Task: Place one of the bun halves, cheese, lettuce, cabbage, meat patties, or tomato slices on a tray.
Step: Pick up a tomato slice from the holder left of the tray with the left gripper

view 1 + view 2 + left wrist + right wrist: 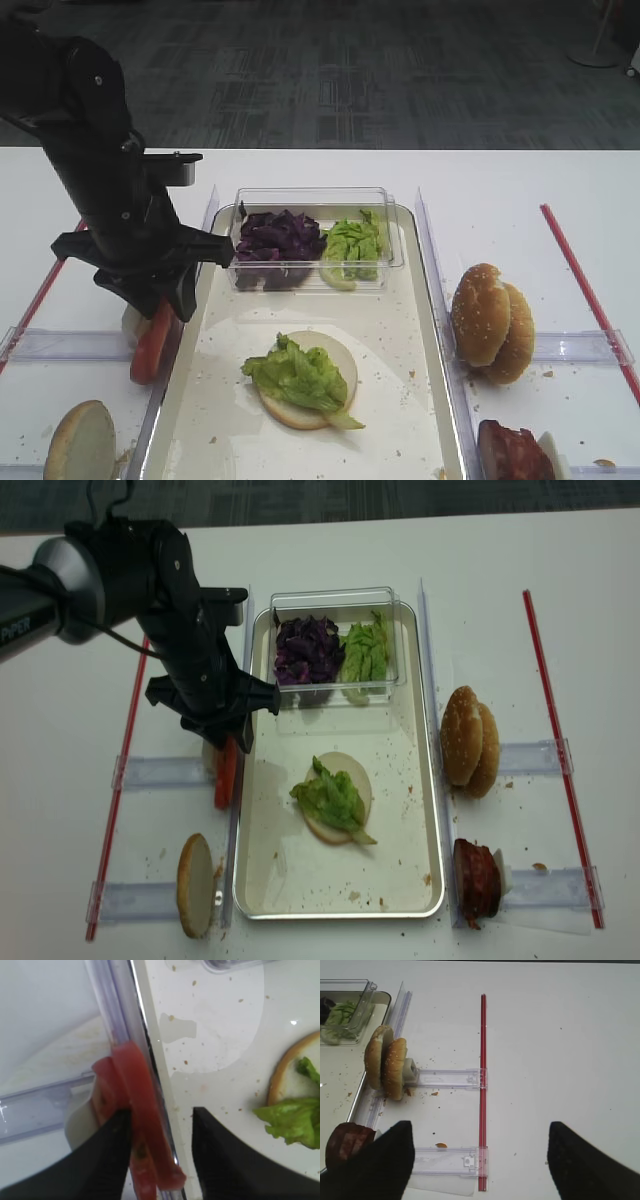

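Note:
Two red tomato slices (150, 345) stand on edge in a holder just outside the tray's (395, 320) left rim. My left gripper (160, 1112) hangs over them with its jaws either side of the tomato slices (135, 1090). The left finger touches a slice and the right finger stands apart over the rim, so the gripper is open. Inside the tray lies a bun half (335, 352) topped with lettuce (295, 375). My right gripper (480, 1125) is wide open over bare table, with nothing between its fingers.
A clear box at the tray's back holds cabbage (277, 238) and lettuce (352, 245). Two bun halves (490, 322) and a meat patty (512, 452) stand in holders right of the tray. Another bun half (80, 440) is at front left. Red strips (482, 1060) border the work area.

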